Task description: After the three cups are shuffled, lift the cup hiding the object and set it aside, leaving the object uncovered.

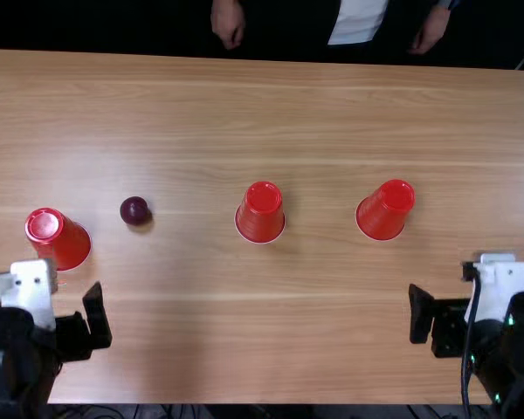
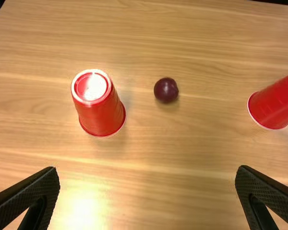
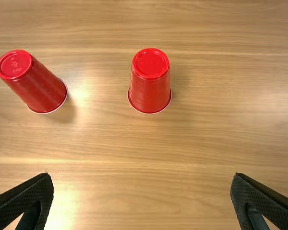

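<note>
Item 1, ball (image 1: 134,210): it is lying uncovered on the bare table (image 1: 262,105), between the left cup (image 1: 57,237) and the middle cup (image 1: 261,212). It is sitting nearer the left one and touching neither. It is small, round and dark maroon, with a faint shine on top. Being round, it is showing no long axis and pointing no way.

Item 2, left cup: it is standing mouth down near the table's left side, about midway between front and back, just ahead of my left gripper (image 2: 145,170). Its long axis is running upright, closed base up. It is plain red with a thin white rim against the wood.

Item 3, middle cup: it is standing mouth down at the table's centre, axis upright, in the same red and white.

Item 4, right cup (image 1: 386,209): it is standing mouth down, well apart from the middle cup and level with it, ahead of my right gripper (image 3: 141,175).

Item 5, grippers: I am holding both sets of jaws spread wide, gripping nothing. Each is hovering high by the near edge, and the textured black fingers (image 2: 33,191) are touching no cup.
</note>
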